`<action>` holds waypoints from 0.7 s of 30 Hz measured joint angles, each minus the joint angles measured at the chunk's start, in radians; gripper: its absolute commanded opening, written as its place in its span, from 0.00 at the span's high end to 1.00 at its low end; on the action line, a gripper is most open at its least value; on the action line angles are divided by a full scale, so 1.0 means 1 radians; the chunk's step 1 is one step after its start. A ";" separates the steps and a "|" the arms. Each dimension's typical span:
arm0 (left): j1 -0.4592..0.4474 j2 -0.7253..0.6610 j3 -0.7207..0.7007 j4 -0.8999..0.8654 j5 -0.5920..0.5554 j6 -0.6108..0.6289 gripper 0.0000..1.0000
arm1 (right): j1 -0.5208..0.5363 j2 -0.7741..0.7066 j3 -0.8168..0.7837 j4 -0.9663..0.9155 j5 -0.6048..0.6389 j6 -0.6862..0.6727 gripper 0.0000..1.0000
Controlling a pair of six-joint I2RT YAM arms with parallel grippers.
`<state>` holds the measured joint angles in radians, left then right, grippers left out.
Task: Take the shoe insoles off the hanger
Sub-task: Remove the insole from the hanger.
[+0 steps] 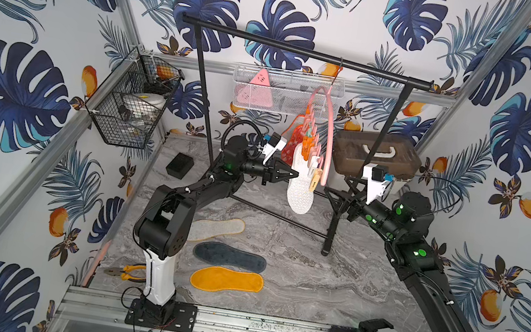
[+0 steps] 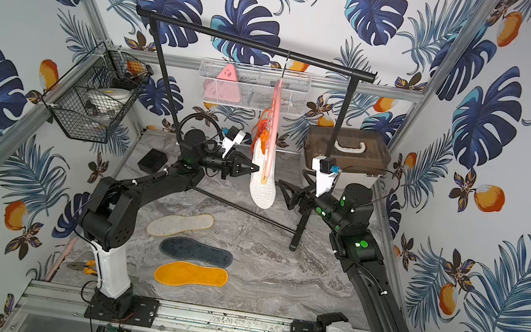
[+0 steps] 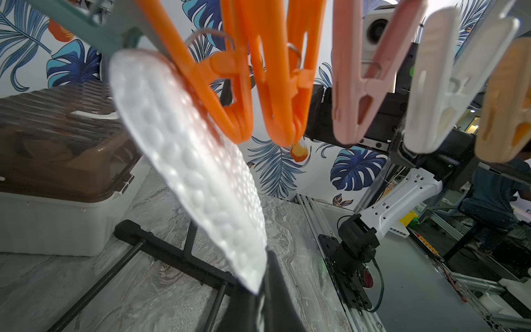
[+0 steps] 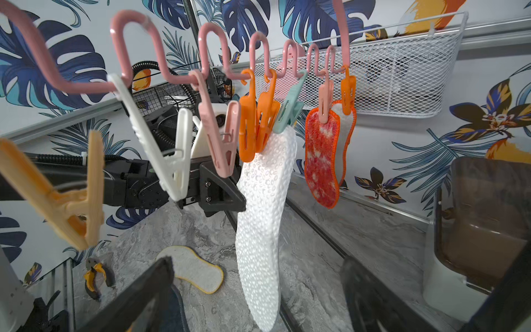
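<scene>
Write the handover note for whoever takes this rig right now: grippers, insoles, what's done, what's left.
Left gripper: shut on the edge of the white insole, which hangs clipped to the pink hanger.
Right gripper: open and empty, close beside the hanger.
Done: the cream insole, navy insole and orange insole lie on the table.
Left: pull the white insole free of its clips, then take off the red insoles, two of them, clipped further along the hanger.

Rear mesh insole [image 4: 346, 129] — mostly hidden
</scene>
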<state>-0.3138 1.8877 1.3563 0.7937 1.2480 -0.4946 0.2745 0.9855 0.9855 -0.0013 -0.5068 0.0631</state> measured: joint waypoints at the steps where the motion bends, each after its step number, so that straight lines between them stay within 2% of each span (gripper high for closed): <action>1: -0.001 -0.007 -0.008 -0.005 -0.004 0.005 0.94 | 0.000 0.000 0.003 -0.002 0.000 0.000 0.05; 11: -0.018 -0.081 -0.062 -0.089 -0.023 0.059 0.94 | 0.000 0.013 0.051 -0.070 -0.006 -0.023 0.05; 21: -0.018 -0.117 -0.040 -0.311 -0.066 0.216 0.93 | 0.000 -0.030 0.080 -0.079 0.061 -0.042 0.06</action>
<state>-0.3317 1.7710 1.3167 0.4831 1.1820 -0.2790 0.2745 0.9554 1.0660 -0.0807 -0.4458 0.0212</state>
